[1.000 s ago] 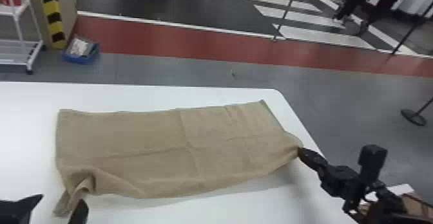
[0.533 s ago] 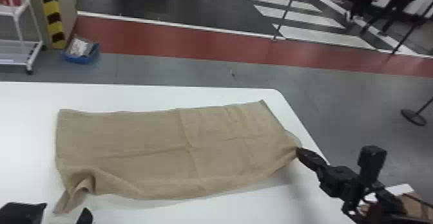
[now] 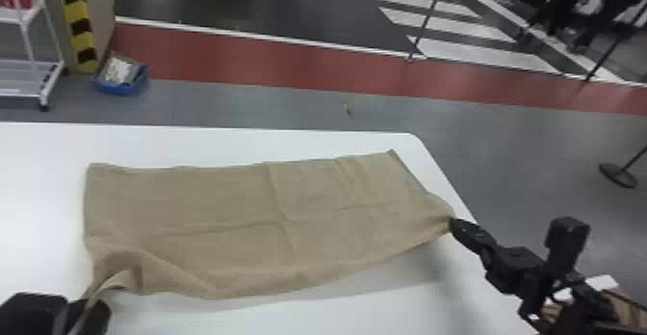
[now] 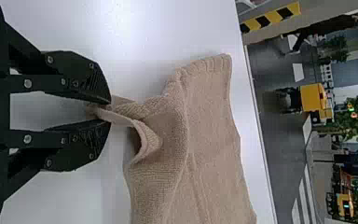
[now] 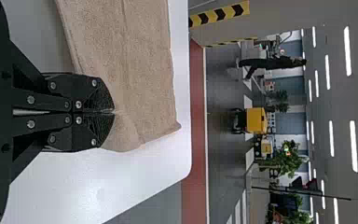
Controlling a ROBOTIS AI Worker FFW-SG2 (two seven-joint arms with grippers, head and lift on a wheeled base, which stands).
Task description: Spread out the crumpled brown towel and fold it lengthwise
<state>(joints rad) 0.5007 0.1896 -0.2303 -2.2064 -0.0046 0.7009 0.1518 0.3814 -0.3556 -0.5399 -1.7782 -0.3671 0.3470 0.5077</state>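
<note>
Brown towel [image 3: 231,209]: spread on table [image 3: 289,141], left near corner bunched | right pincer [image 5: 114,112]: closed on its edge | left pincer [image 4: 110,111]: partly open, corner between fingers | we judge cloth soft, light; we'd pinch that corner.

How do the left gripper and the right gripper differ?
The left gripper has its fingers a little apart, with cloth between them; the right gripper is shut on the towel. The left gripper is at the towel's near left corner, the right gripper at its right end. Both are black and two-fingered.
</note>
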